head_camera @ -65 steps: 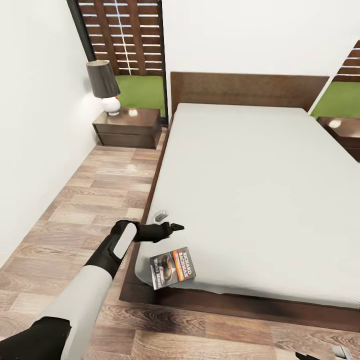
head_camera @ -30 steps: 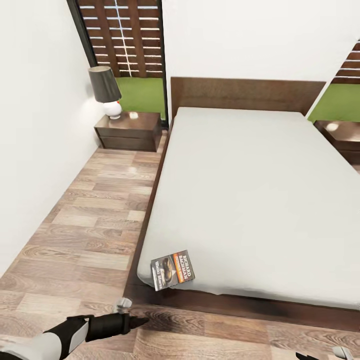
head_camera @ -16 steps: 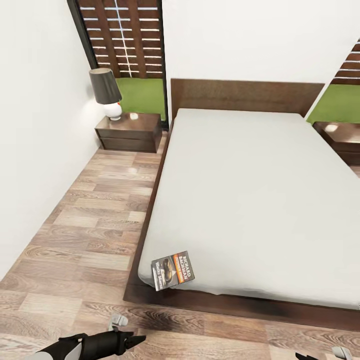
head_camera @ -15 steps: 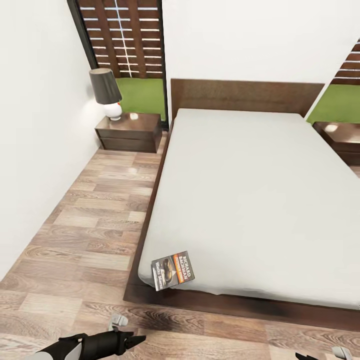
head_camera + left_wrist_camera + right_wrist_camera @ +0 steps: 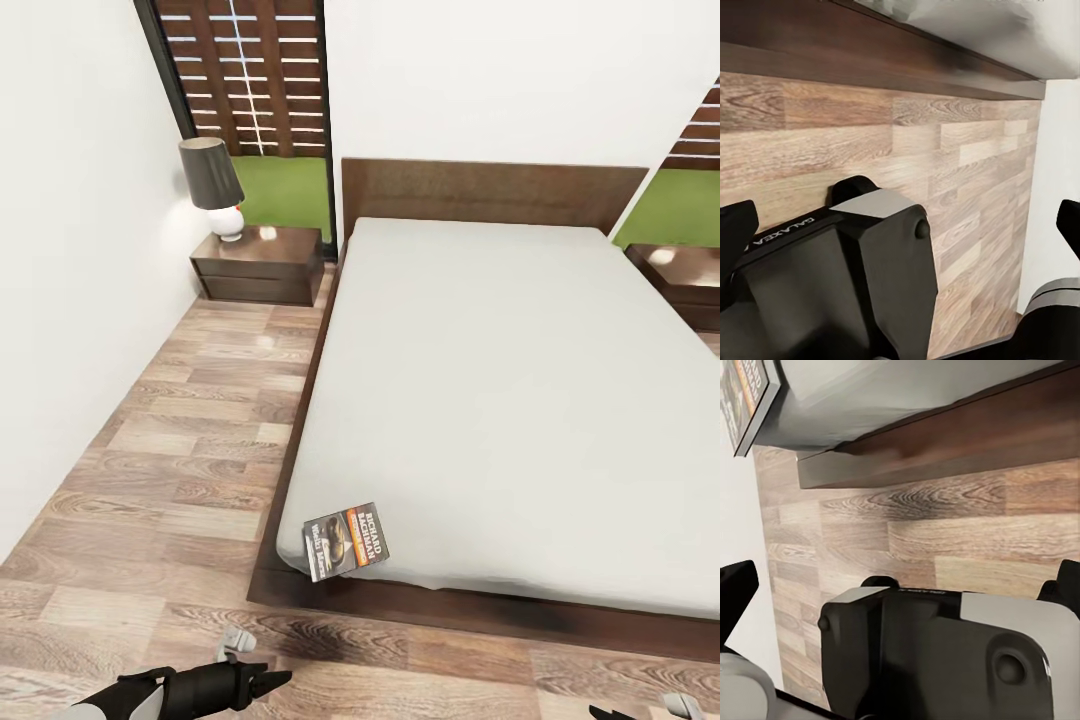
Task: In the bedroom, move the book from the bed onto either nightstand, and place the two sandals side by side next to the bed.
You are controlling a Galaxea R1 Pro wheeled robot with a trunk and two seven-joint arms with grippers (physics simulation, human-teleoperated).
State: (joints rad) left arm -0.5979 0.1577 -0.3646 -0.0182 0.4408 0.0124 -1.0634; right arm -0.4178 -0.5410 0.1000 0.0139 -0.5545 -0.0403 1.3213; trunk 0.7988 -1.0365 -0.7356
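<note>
The book (image 5: 346,541) lies flat on the near left corner of the bed (image 5: 500,380), its dark cover with the orange band facing up; its edge also shows in the right wrist view (image 5: 746,394). The left nightstand (image 5: 258,262) stands by the headboard, and another nightstand (image 5: 690,280) is at the right edge. My left gripper (image 5: 260,660) hovers open over the floor, short of the bed's foot and left of the book. My right gripper (image 5: 640,710) is open at the bottom right corner. The sandals are out of view.
A dark-shaded lamp (image 5: 212,185) with a white base stands on the left nightstand. A strip of wood-plank floor (image 5: 170,450) runs between the white wall and the bed's dark frame (image 5: 300,400). The frame's foot board (image 5: 945,442) lies just ahead of both grippers.
My left arm has drawn back from the mattress edge beside the book to low over the floor. The book has not moved. Over the last half second nothing shifts.
</note>
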